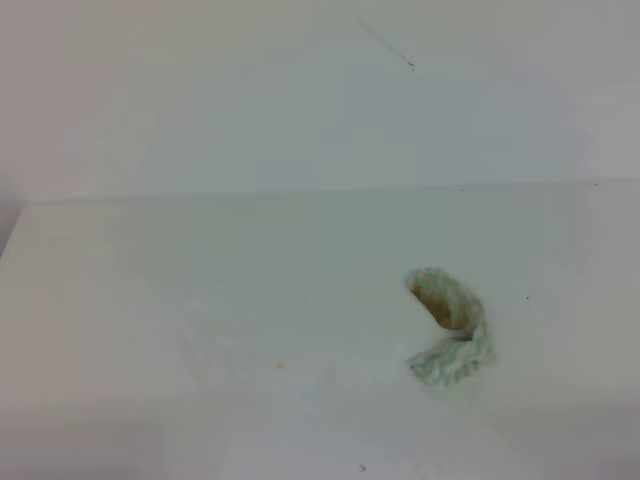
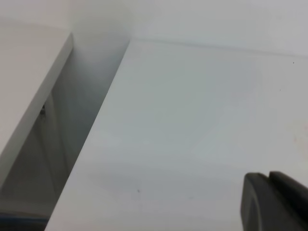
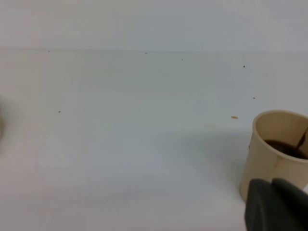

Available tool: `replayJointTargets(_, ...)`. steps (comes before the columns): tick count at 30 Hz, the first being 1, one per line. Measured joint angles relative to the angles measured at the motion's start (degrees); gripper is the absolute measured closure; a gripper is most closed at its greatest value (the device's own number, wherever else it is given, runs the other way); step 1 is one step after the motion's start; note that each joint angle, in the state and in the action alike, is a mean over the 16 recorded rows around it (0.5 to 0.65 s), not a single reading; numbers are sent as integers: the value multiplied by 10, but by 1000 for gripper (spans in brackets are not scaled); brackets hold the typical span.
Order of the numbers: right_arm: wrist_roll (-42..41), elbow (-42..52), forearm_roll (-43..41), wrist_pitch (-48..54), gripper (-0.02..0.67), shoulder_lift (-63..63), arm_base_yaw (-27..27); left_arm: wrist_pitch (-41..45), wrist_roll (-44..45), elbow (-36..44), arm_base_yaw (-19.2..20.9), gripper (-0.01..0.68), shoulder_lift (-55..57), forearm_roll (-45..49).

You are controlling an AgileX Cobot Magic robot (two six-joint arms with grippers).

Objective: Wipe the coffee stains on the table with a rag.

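Note:
The rag (image 1: 450, 325) lies crumpled on the white table (image 1: 200, 300), right of the middle, with a brown blotch on its upper fold. No orange-brown puddle shows in any view. Only a tiny orange speck (image 1: 280, 365) sits on the table left of the rag, and a similar speck (image 3: 234, 117) shows in the right wrist view. Neither gripper appears in the exterior high view. A dark part of my left gripper (image 2: 272, 204) shows at the bottom right of the left wrist view. A dark part of my right gripper (image 3: 276, 207) shows likewise. Their jaws are closed.
A tan paper cup (image 3: 279, 149) with dark coffee in it stands on the table just beyond my right gripper. The table's left edge (image 2: 91, 139) drops to a gap beside a white wall. A seam (image 1: 300, 193) runs across the far side of the table.

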Motion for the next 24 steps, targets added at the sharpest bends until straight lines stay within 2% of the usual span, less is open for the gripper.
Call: replayJointTargets(24, -15, 0, 0, -2, 648, 2, 0, 0, 0, 0, 0, 675, 0, 0)
